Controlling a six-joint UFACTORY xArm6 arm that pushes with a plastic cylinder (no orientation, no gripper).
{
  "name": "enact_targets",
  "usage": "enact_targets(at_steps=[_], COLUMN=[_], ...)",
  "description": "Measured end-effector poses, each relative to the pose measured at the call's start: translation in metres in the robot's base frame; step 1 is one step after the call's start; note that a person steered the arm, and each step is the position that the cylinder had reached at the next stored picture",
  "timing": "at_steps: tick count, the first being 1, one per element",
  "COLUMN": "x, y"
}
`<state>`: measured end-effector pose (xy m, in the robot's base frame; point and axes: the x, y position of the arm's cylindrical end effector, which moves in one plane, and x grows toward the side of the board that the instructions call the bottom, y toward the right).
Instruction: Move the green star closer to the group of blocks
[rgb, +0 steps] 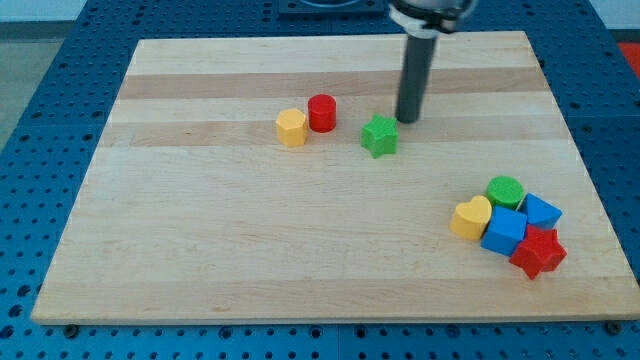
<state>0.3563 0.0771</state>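
The green star (379, 136) lies on the wooden board (250, 250), a little above the middle. My tip (407, 120) stands just to the star's upper right, very close to it; I cannot tell if it touches. The group of blocks sits at the lower right: a green round block (505, 190), a yellow heart (470, 217), a blue cube (504, 231), a second blue block (542, 211) and a red star (538, 252), all packed together.
A red cylinder (321, 113) and a yellow hexagon-like block (291, 128) sit touching each other to the left of the green star. The board lies on a blue perforated table (40, 120).
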Motion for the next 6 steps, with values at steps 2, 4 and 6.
enact_targets(at_steps=[2, 4, 6], x=[0.005, 0.022, 0.05], y=[-0.087, -0.067, -0.008])
